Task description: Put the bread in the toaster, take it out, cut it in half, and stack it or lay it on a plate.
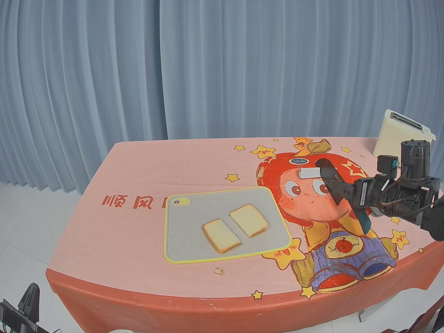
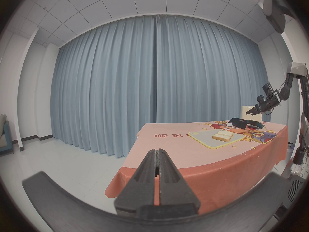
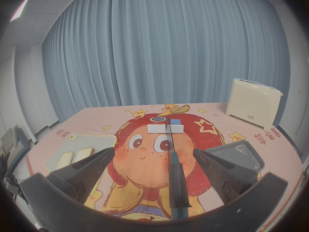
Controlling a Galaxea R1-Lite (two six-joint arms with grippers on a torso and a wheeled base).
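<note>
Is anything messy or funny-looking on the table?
Only a little mess: a small bread crumb lies on the tablecloth, just off the front edge of the cutting board. The two bread halves lie flat, side by side on the board, and the knife rests with its blade on a white block.

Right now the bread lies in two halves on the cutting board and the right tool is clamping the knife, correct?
Not quite. The bread halves do lie on the cutting board, but the right tool is open; the right wrist view shows the knife lying free, touched by neither finger.
</note>
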